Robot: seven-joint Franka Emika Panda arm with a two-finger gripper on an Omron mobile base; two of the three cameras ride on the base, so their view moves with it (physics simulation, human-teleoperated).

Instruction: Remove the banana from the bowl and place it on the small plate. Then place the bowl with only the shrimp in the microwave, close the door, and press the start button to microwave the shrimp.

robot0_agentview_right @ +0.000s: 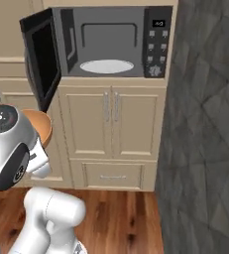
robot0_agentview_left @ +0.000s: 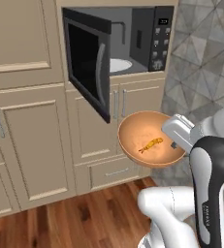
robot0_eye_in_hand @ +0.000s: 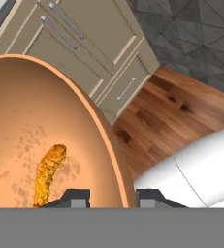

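While the gripper (robot0_agentview_left: 175, 143) was clamped nearly shut on the rim of the bowl (robot0_agentview_left: 143, 131), the bowl hung tilted in mid-air at centre-right of the left base view, below the open microwave (robot0_agentview_left: 140, 41), with only the shrimp (robot0_agentview_left: 151, 144) inside. Main risk as I judged it: a one-sided rim pinch plus that tilt could let the shrimp slide out or the bowl rotate in the fingers during the lift. The door (robot0_agentview_left: 88, 63) stood swung out at upper left, its lower corner close above the bowl's far rim, so a straight rise could clip it. Cavity opening with the white turntable (robot0_agentview_right: 106, 66) looked free; cabinet fronts sat just behind, wood floor open below.
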